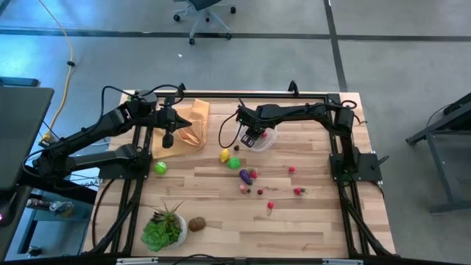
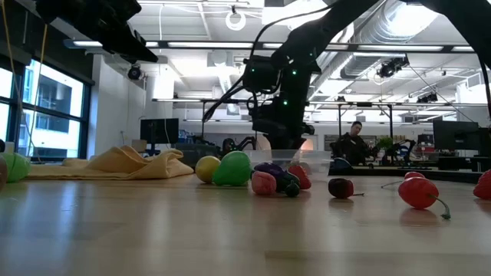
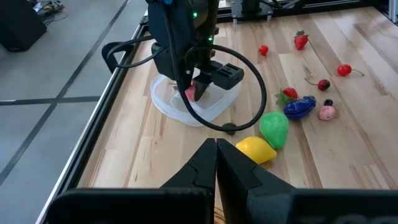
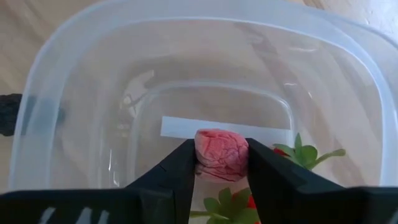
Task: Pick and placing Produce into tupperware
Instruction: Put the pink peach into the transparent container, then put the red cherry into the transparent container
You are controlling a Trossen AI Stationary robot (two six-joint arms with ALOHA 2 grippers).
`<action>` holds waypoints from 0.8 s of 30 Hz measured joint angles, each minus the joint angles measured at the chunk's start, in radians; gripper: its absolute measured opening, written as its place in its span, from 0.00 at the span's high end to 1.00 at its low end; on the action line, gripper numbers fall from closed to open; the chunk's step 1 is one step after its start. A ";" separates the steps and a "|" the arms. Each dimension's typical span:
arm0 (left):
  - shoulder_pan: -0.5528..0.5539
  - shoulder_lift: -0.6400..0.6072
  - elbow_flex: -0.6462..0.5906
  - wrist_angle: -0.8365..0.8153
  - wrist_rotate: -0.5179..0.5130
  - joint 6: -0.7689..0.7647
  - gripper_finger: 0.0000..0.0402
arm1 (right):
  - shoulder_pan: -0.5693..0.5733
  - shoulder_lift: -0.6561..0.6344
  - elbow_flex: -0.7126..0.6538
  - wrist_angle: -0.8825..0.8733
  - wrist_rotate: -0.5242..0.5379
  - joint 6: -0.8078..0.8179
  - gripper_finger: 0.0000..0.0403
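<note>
right claw [image 4: 221, 163]: clamped on pink produce piece [image 4: 221, 154], hanging over open tupperware [image 4: 74, 87] | tub contents: two leafy red pieces [image 4: 292, 155] | left claw [image 3: 216, 163]: closed, idle above cloth [image 1: 190, 124] | remaining: about a dozen pieces loose on tabletop [image 1: 309, 221], task early

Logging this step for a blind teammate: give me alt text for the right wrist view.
The right gripper holds a pink toy fruit between its two dark fingers, just above the inside of the clear tupperware. Two red pieces with green leaves lie in the tub beside the fingers, and a white strip shows through its floor.
</note>
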 joint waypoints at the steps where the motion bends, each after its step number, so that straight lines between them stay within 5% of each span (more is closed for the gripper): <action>1: 0.000 0.000 0.000 0.000 0.000 0.000 0.99 | 0.000 0.000 0.000 0.000 0.000 0.000 0.68; 14: 0.000 0.000 0.000 0.000 0.000 0.000 0.99 | -0.005 -0.007 -0.002 -0.010 0.013 0.000 0.54; 24: 0.000 0.000 0.000 0.000 0.000 0.000 0.99 | 0.078 -0.242 -0.002 -0.145 0.133 0.032 0.54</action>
